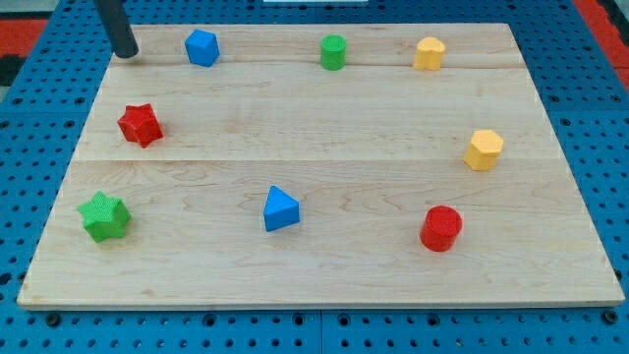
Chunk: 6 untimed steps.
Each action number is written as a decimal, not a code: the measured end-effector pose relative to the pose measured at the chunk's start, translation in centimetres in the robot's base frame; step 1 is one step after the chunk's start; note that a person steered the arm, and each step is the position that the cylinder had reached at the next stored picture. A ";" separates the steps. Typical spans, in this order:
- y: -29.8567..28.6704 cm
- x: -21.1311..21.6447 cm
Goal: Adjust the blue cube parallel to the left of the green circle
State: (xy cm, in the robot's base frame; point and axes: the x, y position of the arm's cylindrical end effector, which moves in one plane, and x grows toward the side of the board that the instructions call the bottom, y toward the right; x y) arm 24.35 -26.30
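Camera view shows you my tip (127, 54), a bare rod with no fingers to spread, at the far left just left of the blue cube (201, 47), already level with the green cylinder (333, 51); judge only fine nudging remains.

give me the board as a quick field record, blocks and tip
tip: my tip at the view's top left, left of the blue cube, apart
top row: blue cube, green cylinder, yellow block
left side: red star, green star
centre bottom: blue triangular block
right side: yellow hexagonal block, red cylinder
surface: wooden board
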 end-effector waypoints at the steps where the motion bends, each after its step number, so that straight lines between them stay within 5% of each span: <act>1: 2.0 -1.2; 5: 18.2 -2.3; 6: 15.8 0.0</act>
